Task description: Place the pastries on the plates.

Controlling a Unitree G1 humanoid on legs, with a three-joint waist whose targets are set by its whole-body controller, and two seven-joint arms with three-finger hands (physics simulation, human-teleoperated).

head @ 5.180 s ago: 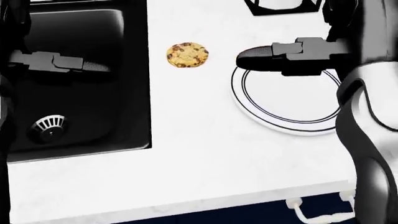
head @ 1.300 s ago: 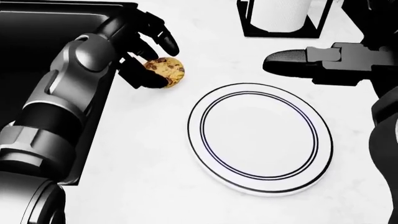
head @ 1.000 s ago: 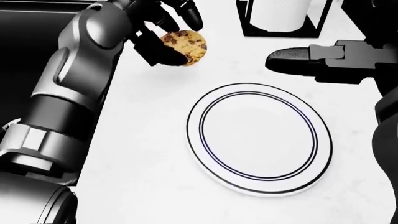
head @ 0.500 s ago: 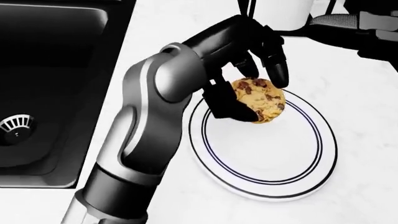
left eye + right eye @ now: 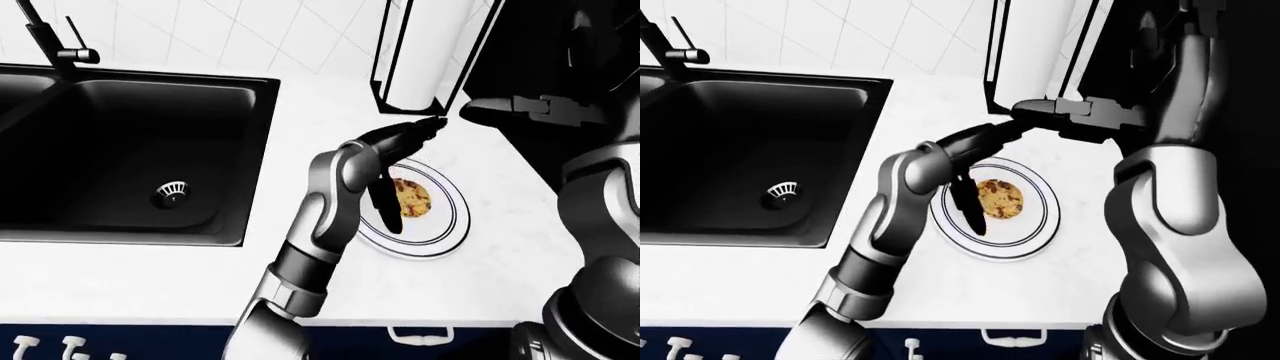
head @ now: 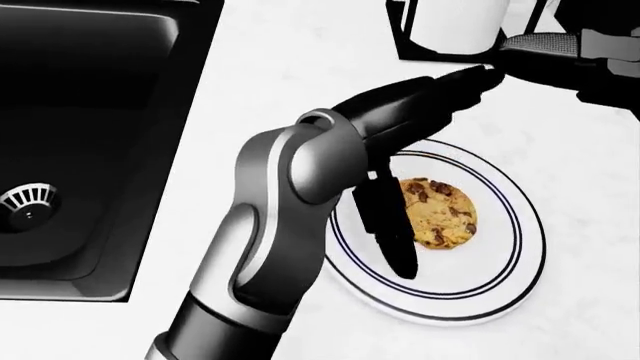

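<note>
The cookie (image 6: 438, 213) lies flat on the white plate (image 6: 500, 281), a little behind the plate's middle, inside the double dark ring. The plate sits on the white marbled desk (image 6: 270, 82), to the right of the black sink (image 6: 90, 127).

The left hand (image 6: 420, 142) hangs over the left part of the plate with its fingers spread and released: two stretch away toward the far right, reaching near the paper towel holder (image 5: 425, 56), and one dark finger (image 6: 388, 225) points down toward the near rim, just beside the cookie's left edge. Whether that finger touches the cookie cannot be told. Nothing is held in this hand.

The right hand (image 5: 500, 111) hovers above the desk on the far right side, beyond the plate, close to the base of the paper towel holder; its dark fingers point left, and whether they are clenched or loose cannot be told.

In the sink, the round drain (image 5: 171, 193) shows at the bottom, and a faucet (image 5: 55, 45) stands at the far left edge.
</note>
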